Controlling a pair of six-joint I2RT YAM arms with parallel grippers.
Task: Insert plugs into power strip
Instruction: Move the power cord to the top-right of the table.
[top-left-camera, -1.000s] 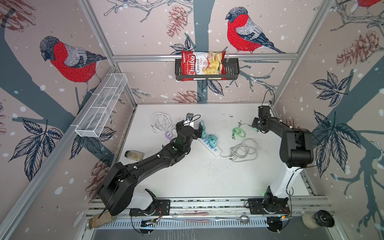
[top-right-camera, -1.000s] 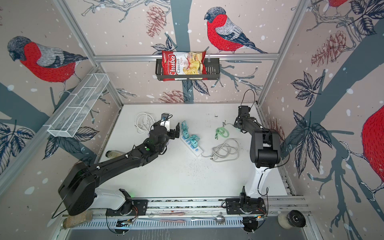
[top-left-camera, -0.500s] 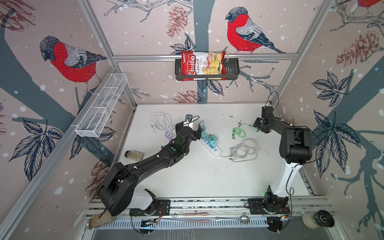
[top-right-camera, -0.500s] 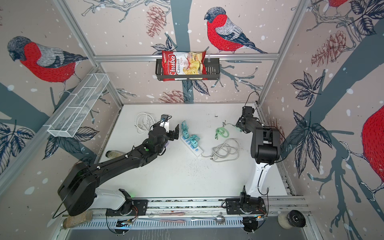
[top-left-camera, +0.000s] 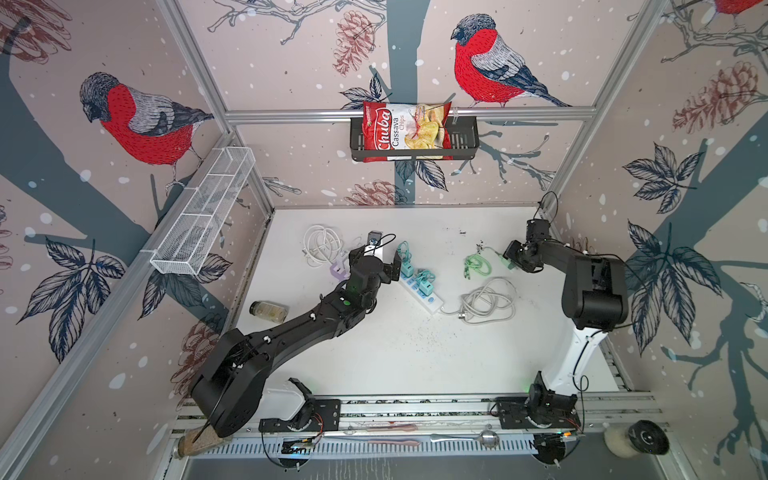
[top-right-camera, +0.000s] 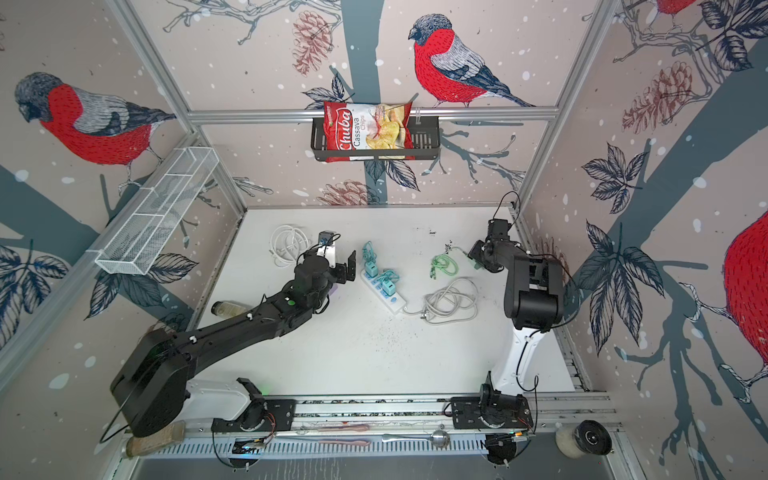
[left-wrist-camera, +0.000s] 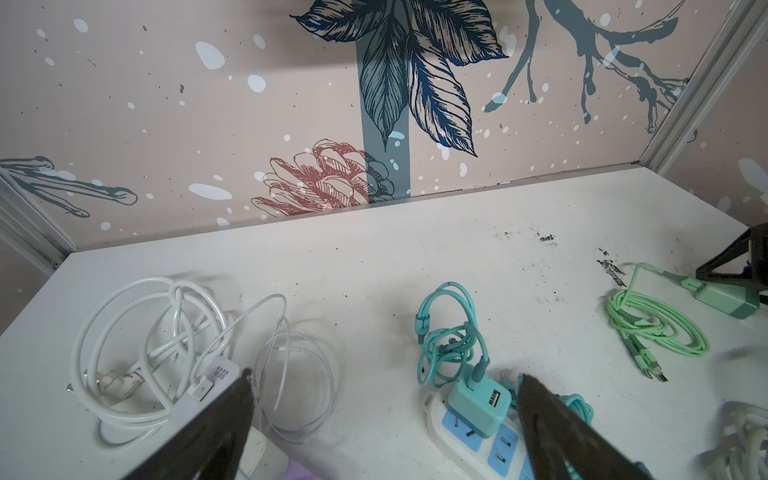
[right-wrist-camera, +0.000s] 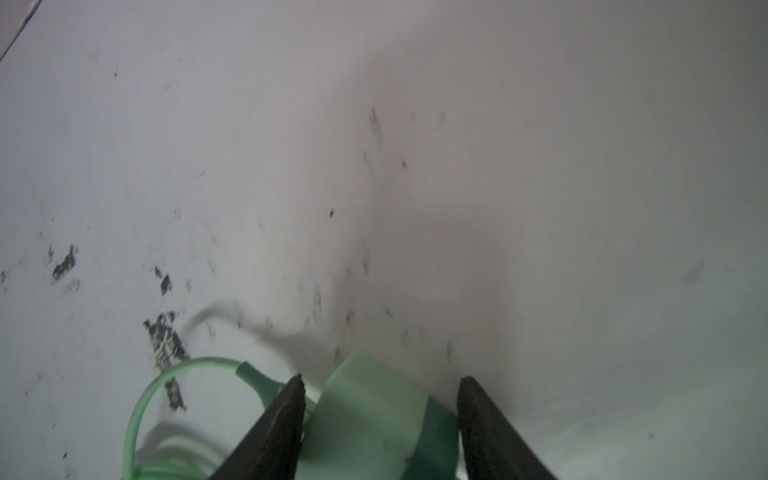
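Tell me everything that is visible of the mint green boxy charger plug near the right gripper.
The mint green boxy charger plug looks like smooth plastic, with a darker green band at one end. It sits tilted between the black fingers of the right gripper, which have not closed on it yet. Its matching green cable runs to a loose coil on the white table. Its prongs are hidden.

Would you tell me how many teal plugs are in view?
2. One teal plug stands at the far end of the power strip; the other teal plug stands beside it, nearer the cord. None appears hidden.
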